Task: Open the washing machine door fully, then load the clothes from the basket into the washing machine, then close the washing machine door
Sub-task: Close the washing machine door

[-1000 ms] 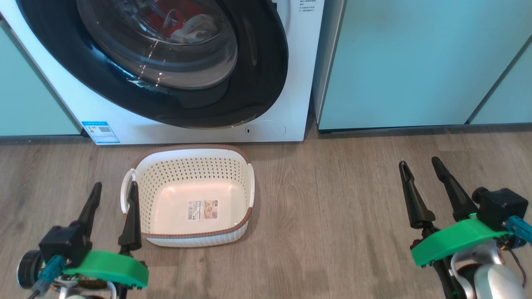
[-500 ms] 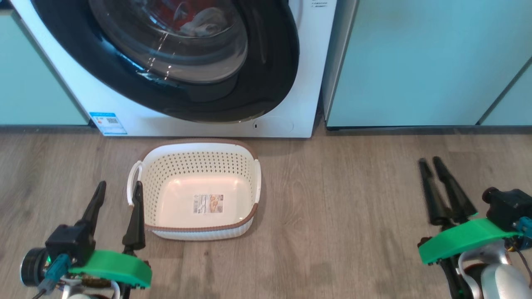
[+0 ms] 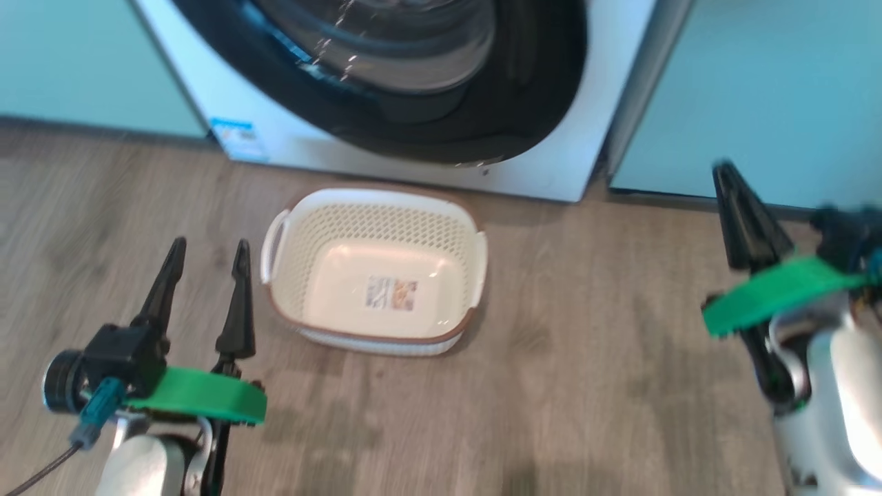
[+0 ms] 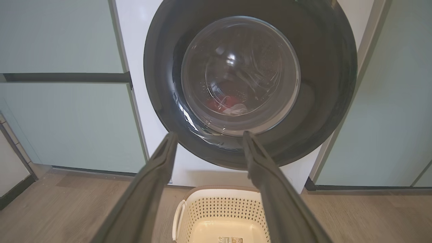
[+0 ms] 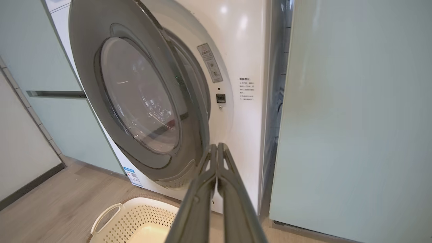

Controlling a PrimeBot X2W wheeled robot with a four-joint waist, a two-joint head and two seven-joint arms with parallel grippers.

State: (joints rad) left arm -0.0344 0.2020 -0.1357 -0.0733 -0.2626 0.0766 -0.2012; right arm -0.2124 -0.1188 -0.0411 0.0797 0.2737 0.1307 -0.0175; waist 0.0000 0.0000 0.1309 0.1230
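Note:
The white washing machine (image 3: 572, 165) stands at the top of the head view. Its black-rimmed door (image 3: 537, 89) covers the drum; in the right wrist view the door (image 5: 87, 50) stands slightly ajar, its right edge off the machine front (image 5: 246, 50). Through the glass in the left wrist view, red and white clothes (image 4: 224, 103) lie inside the drum. The cream basket (image 3: 372, 220) sits empty on the floor before the machine. My left gripper (image 3: 210, 248) is open, just left of the basket. Far to the right, my right gripper (image 3: 723, 171) is shut on nothing.
Mint-green cabinets flank the machine, one on the left (image 3: 69, 55) and one on the right (image 3: 758, 89). Wood floor (image 3: 586, 344) stretches between the basket and my right arm. A pale wall with a dark skirting (image 5: 27, 189) runs along the far left.
My right gripper's fingers have closed together from wide open. The head camera has moved, shifting the machine and basket rightward in view. The left gripper stays open beside the basket.

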